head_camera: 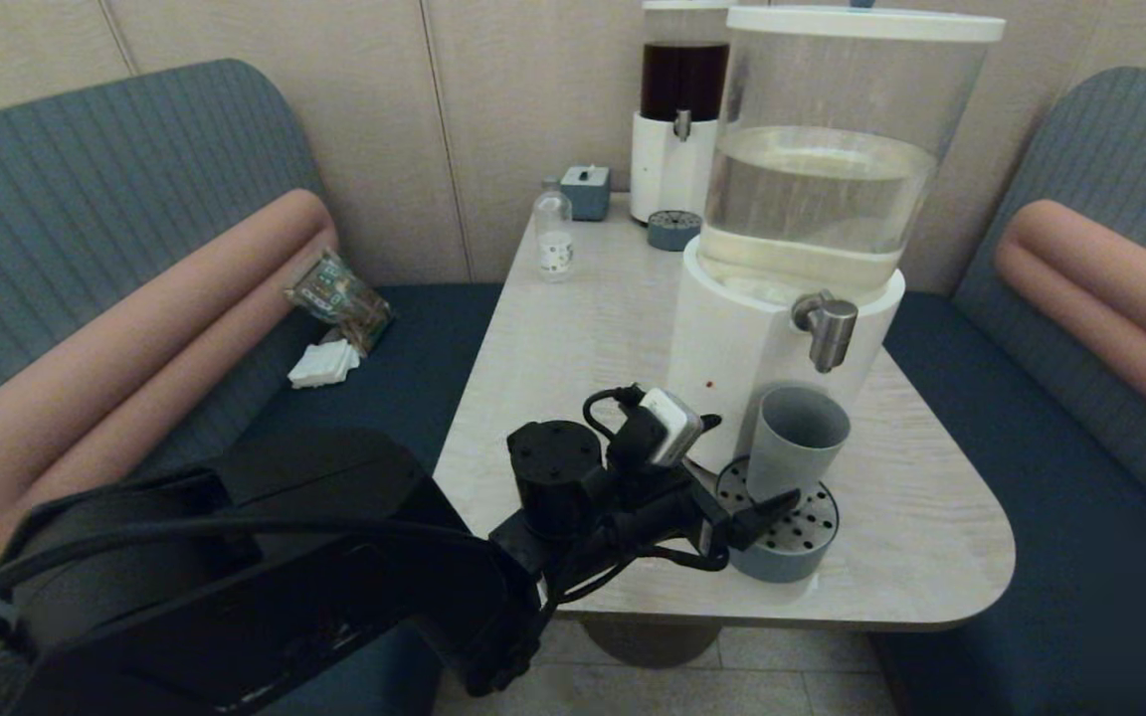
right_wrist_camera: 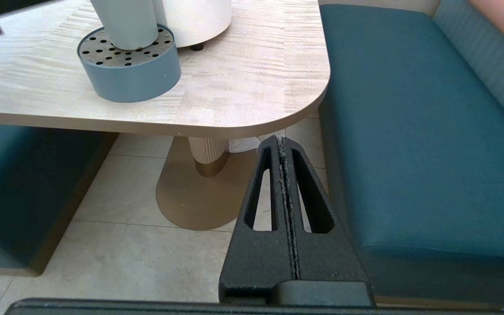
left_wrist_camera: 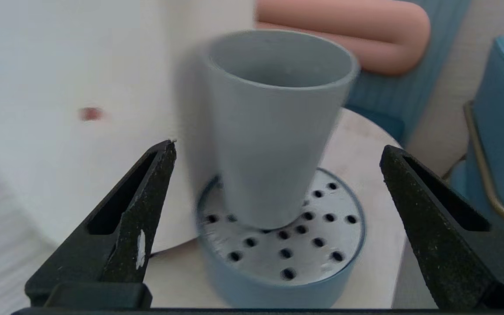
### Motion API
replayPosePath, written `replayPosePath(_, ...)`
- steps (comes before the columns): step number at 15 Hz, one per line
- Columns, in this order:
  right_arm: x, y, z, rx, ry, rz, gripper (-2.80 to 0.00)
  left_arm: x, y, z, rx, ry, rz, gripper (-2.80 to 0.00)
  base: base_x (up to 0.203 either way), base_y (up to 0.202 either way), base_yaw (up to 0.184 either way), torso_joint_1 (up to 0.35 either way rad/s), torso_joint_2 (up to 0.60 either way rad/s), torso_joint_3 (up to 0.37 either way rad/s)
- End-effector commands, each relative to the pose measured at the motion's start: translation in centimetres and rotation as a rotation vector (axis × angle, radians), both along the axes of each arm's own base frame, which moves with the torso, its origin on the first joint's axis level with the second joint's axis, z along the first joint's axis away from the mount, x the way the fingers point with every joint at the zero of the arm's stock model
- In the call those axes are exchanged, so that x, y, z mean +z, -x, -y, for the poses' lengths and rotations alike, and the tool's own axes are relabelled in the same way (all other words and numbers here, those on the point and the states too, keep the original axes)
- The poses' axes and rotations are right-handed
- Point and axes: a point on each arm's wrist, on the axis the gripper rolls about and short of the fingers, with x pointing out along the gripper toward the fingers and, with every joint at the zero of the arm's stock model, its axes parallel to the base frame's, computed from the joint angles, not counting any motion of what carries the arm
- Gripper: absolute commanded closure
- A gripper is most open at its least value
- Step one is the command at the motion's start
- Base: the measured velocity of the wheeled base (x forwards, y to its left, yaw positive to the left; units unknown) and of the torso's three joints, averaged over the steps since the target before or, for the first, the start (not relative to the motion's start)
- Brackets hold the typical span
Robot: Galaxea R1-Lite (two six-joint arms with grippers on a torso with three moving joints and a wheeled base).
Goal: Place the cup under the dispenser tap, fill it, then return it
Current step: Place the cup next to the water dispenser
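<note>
- One cup point(head_camera: 797, 435) on the drip tray point(head_camera: 800, 559), below the tap point(head_camera: 828, 328); base hidden at 9 o'clock by left hand point(head_camera: 770, 509), spread wide.
- Right hand point(right_wrist_camera: 283, 146) pressed closed, below tabletop point(right_wrist_camera: 252, 78).

Pale wood-grain table point(head_camera: 573, 328) between two blue bench seats, on a gold pedestal foot point(right_wrist_camera: 190, 192) over tiled floor.

Seen from the head view, the large white-based dispenser point(head_camera: 772, 338) stands at about 3 o'clock of the tabletop's middle, with the round perforated drip tray point(head_camera: 782, 532) just in front of it at 5 o'clock, near the rounded front corner. At 12 o'clock, by the wall, stand the dark-liquid dispenser point(head_camera: 677, 119) and a smaller drip tray point(head_camera: 673, 230). A small clear bottle point(head_camera: 553, 237) and a grey-blue box point(head_camera: 586, 191) sit at 11 o'clock.
</note>
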Motion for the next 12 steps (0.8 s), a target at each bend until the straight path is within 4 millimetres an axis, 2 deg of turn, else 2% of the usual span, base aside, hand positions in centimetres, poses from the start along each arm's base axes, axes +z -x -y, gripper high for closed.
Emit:
replayPosePath(1,0.0,0.0,0.0,0.0,0.0,-0.001,0.0,-0.9,-0.1,1.0,-0.017,0.001,0.001,-2.8,0.0,0.0,0.0,0.0,0.0,0.0)
replayPosePath(5,0.0,0.0,0.0,0.0,0.0,-0.001,0.0,-1.6,-0.2,2.4,-0.031,0.009,0.007,-2.8,0.0,0.0,0.0,0.0,0.0,0.0)
replayPosePath(12,0.0,0.0,0.0,0.0,0.0,-0.001,0.0,-3.1,-1.9,4.9,-0.023,0.033,0.025,-2.8,0.0,0.0,0.0,0.0,0.0,0.0)
